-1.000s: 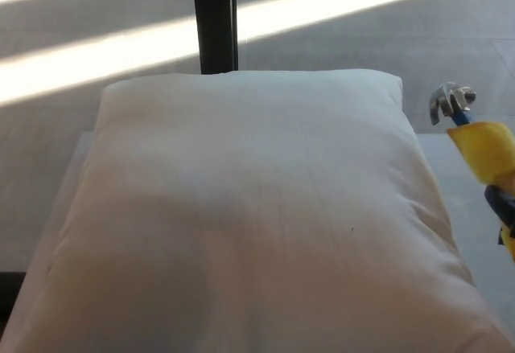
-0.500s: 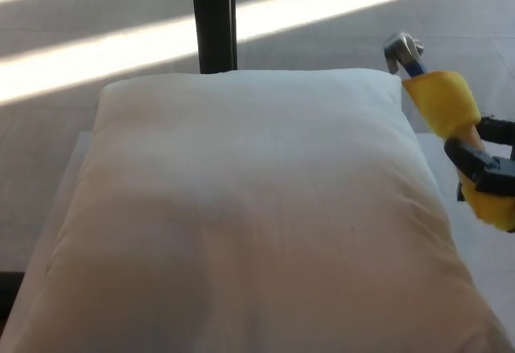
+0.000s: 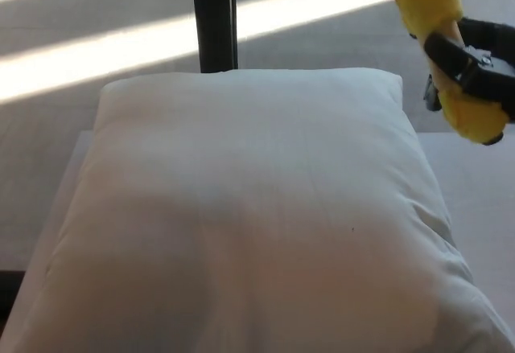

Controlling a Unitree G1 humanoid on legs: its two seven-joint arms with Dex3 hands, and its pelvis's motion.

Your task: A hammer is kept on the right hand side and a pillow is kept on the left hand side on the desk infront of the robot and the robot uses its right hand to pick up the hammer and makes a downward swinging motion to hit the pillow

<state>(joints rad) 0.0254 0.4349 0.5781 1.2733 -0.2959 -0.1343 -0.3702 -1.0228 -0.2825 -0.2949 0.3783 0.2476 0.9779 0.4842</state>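
Observation:
A large white pillow (image 3: 249, 216) fills most of the head view, lying on the white desk (image 3: 483, 200). At the upper right my right hand (image 3: 475, 63) is shut on the hammer (image 3: 434, 23), whose yellow handle rises steeply up and to the left. The hammer's metal head is cut off by the top edge of the picture. Hand and hammer hang in the air just past the pillow's far right corner, not touching it. My left hand does not show.
A dark vertical post (image 3: 213, 19) stands behind the pillow at the top centre. Bright bands of sunlight cross the grey floor (image 3: 96, 47) beyond the desk. A strip of desk shows to the right of the pillow.
My right hand has lifted the hammer from low at the right edge up to the top right. The hammer's head has gone out of the picture at the top. The pillow has not moved.

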